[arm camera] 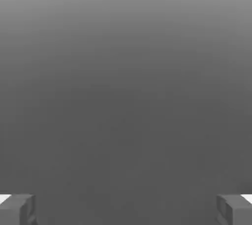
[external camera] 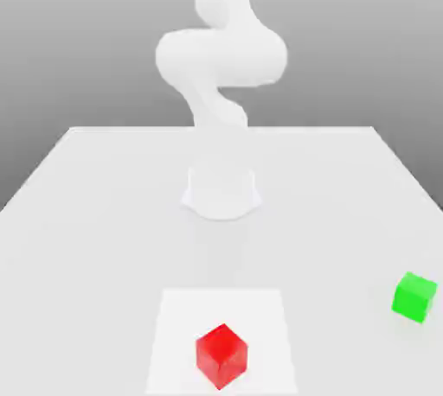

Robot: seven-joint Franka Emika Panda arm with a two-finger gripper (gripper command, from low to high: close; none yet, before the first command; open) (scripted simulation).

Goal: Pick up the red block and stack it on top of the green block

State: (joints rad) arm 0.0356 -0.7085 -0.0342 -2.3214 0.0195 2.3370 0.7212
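Note:
The red block (external camera: 221,355) is a small glossy cube that rests on the white table (external camera: 86,213) near its front edge, about midway across. The green block (external camera: 414,297) sits on the table at the exterior view's right, apart from the red one and a little farther back. In the hand view my gripper (arm camera: 126,211) is open: its two grey fingertips (arm camera: 17,209) stand wide apart with nothing between them, against a plain grey background. Neither block appears between the fingers.
The white arm (external camera: 221,57) rises from its round base (external camera: 221,191) in the middle of the table and bends upward out of the frame. A paler square patch (external camera: 182,316) on the table lies under the red block.

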